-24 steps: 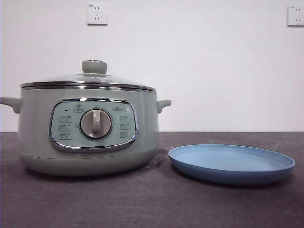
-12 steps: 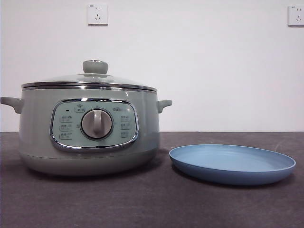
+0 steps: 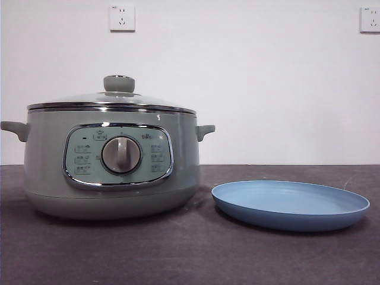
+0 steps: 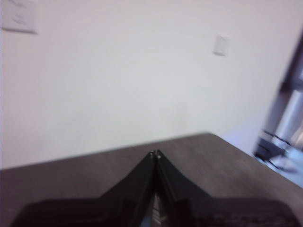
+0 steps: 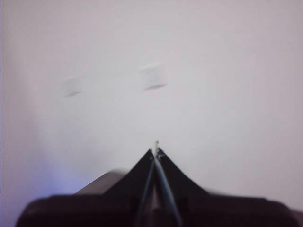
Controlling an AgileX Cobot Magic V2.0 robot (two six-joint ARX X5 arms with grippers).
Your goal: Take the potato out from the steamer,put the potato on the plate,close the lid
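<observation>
On the dark surface (image 3: pixel 119 255) one steamer (image 3: pixel 113 172) is sitting toward the left of the front view, with its one lid (image 3: pixel 113 100) resting closed on the chrome rim and the pale-green knob (image 3: pixel 119 83) standing on top. One plate (image 3: pixel 291 205) is lying just beside the pot on its right, apart from it and with nothing on it. No potato is showing anywhere; I am guessing it is lying inside the steamer, though the glass is not letting me see it from this level.

Neither arm is reaching into the front view. The left end effector (image 4: pixel 155 153) is hanging with its jaws pressed together, holding nothing, and looking out across the surface toward the wall. The right end effector (image 5: pixel 155 150) is likewise pinched to a point and gripping nothing, facing the blurred wall.

To my eye the task is sitting at its very first step: nothing is being lifted yet. The next move, I am judging, is calling for one end effector to spread its jaws, come down over the knob, and raise the lid clear so the other can reach in.

Two wall sockets (image 3: pixel 122 18) are showing on the wall behind.
</observation>
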